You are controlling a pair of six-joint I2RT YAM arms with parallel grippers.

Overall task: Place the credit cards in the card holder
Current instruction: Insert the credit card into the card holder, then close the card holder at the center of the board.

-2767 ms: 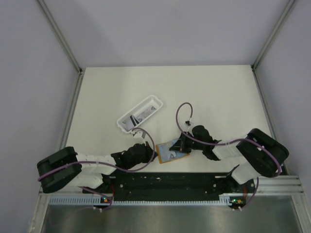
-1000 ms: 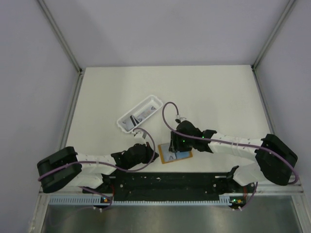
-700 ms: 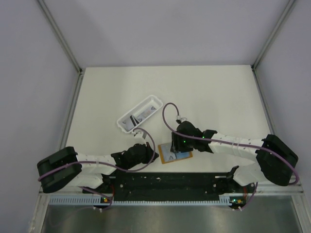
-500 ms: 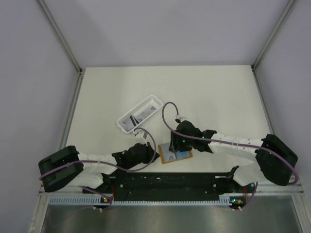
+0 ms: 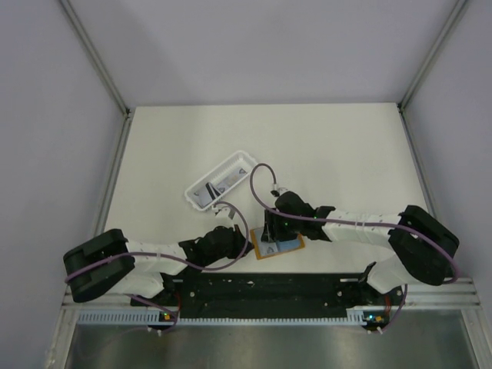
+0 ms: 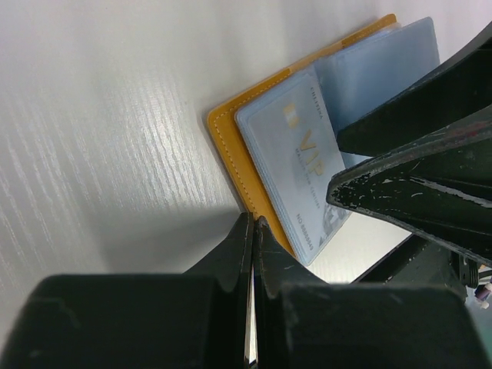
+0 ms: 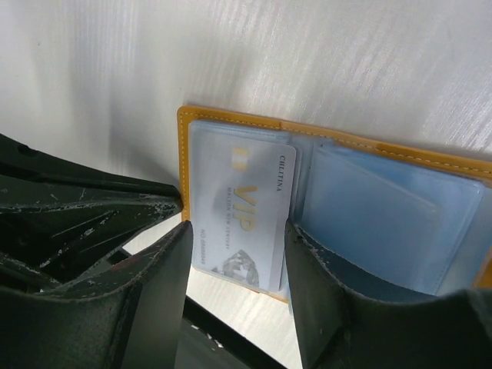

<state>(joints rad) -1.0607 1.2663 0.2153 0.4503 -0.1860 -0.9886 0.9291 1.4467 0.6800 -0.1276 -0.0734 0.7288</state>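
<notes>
Nearest me, the left gripper (image 6: 252,227) has its fingers pinched fully together with nothing between them. Their tips sit right at the stitched rim of the flat orange-tan card holder (image 6: 231,146). The holder lies opened out on the white tabletop (image 5: 330,154), close to its near edge and between my two arms.

My worry starts there. If those tips are the only thing pinning the holder, any sideways push on the card could slide or swing the whole pouch, and I cannot tell whether they press down at all.

The pale grey credit card with gold "VIP" lettering (image 6: 300,165) lies on the holder's left leaf. One corner seems to reach just past the rim, so it may not be fully seated (I cannot tell whether it is inside the sleeve or only on top).

The right gripper (image 7: 237,231) hangs over it with its fingers spread wide to either side of the card, gripping nothing. Closing from here could bow the thin card or catch the sleeve's lip and lift the leaf.

The holder's inside shows pale blue, slightly glossy clear pockets, the right one apparently empty.

Farther back, well apart, sits a long white plastic tray (image 5: 247,157) holding something pale and dark, too small to identify.
</notes>
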